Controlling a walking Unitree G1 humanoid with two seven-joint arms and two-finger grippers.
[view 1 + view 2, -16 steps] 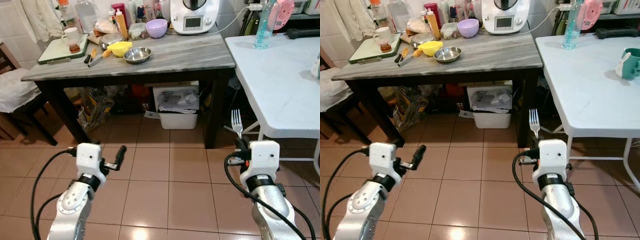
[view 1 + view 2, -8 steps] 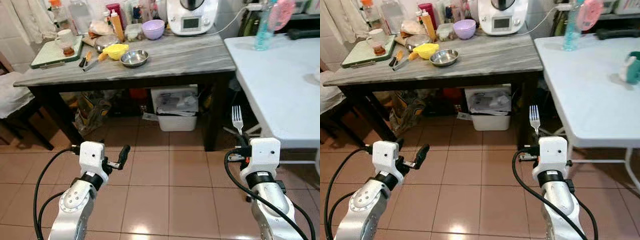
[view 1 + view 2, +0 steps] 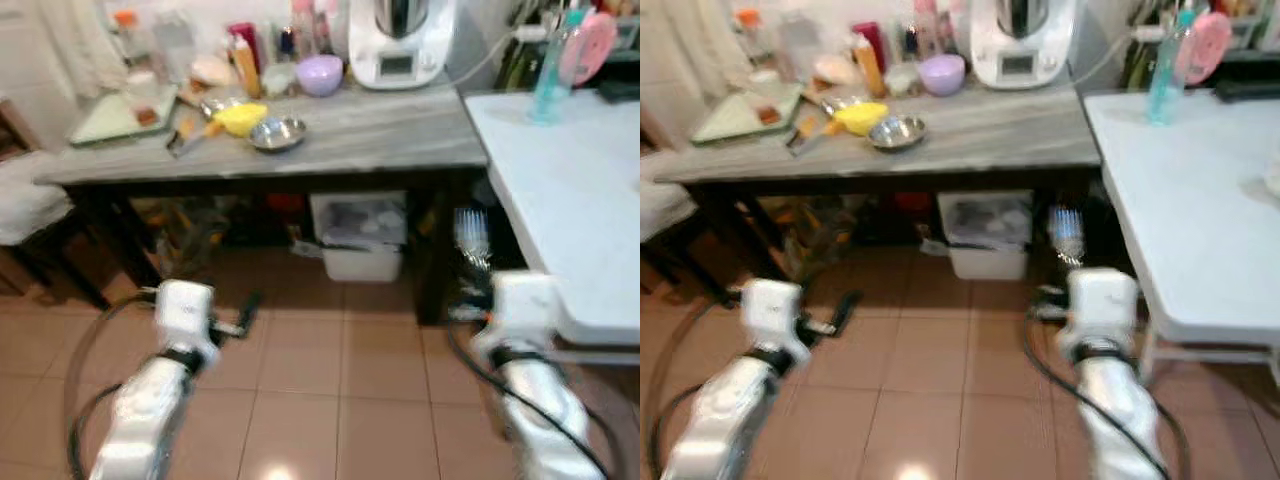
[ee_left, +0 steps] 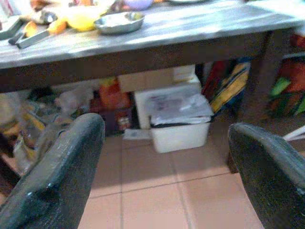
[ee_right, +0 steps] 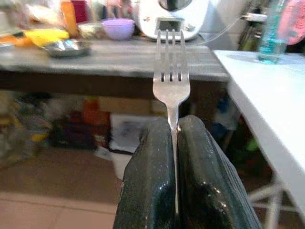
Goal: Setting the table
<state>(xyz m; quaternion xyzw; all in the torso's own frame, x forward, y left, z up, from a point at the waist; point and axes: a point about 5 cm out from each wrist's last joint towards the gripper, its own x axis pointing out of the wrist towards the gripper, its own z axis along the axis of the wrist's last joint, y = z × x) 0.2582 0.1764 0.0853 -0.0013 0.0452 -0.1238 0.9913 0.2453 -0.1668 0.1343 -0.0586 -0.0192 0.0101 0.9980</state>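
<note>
Upright, fork [image 5: 172, 76] sits pinched in right gripper [image 5: 174, 143].

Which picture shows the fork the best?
The right wrist view: the fork stands sharp and upright, tines up, its handle pinched between the right gripper's black fingers. In both eye views the fork is just a small blurred streak above the right arm, beside the white table.

A silver fork [image 5: 172, 78], a grey-streaked table [image 3: 970, 115], a white table [image 3: 1200, 190], a purple bowl [image 3: 942, 72], terracotta floor tiles [image 3: 940, 370].
</note>
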